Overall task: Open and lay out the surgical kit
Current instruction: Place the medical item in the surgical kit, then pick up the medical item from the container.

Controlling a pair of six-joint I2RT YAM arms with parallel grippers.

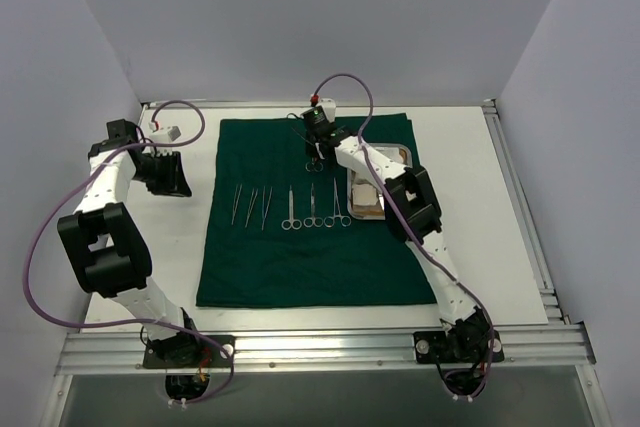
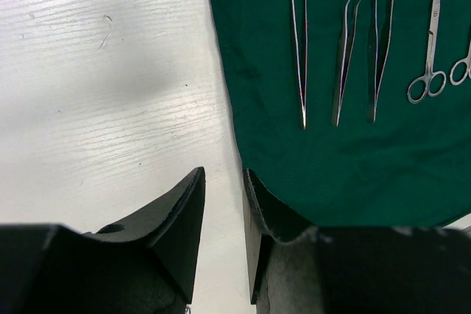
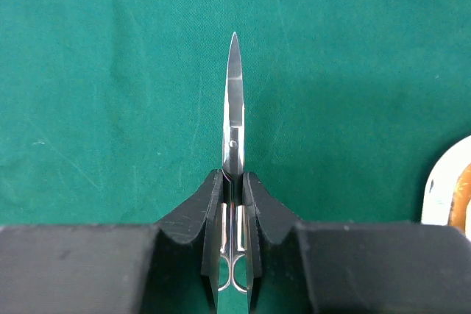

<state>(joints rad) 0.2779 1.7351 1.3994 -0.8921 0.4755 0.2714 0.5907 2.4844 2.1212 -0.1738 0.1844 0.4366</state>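
Note:
The dark green drape [image 1: 300, 267] of the surgical kit lies spread flat on the table. On it, in a row, lie three slim forceps [image 1: 252, 206] and three ring-handled instruments [image 1: 312, 208]. My right gripper [image 1: 316, 140] hovers over the drape's far part, shut on a pair of silver scissors [image 3: 232, 93] whose blades point ahead past the fingertips [image 3: 213, 182]. The steel tray [image 1: 404, 150] sits at the drape's right, partly hidden by my right arm. My left gripper [image 2: 223, 174] stands open and holds nothing, at the drape's left edge [image 2: 235, 108], over the white table.
Forceps [image 2: 303, 49] and a ring-handled instrument [image 2: 430, 49] lie just ahead and right of my left gripper. The tray's corner [image 3: 449, 189] shows to the right of my right gripper. Walls close in the table on three sides. Cables loop from both arms.

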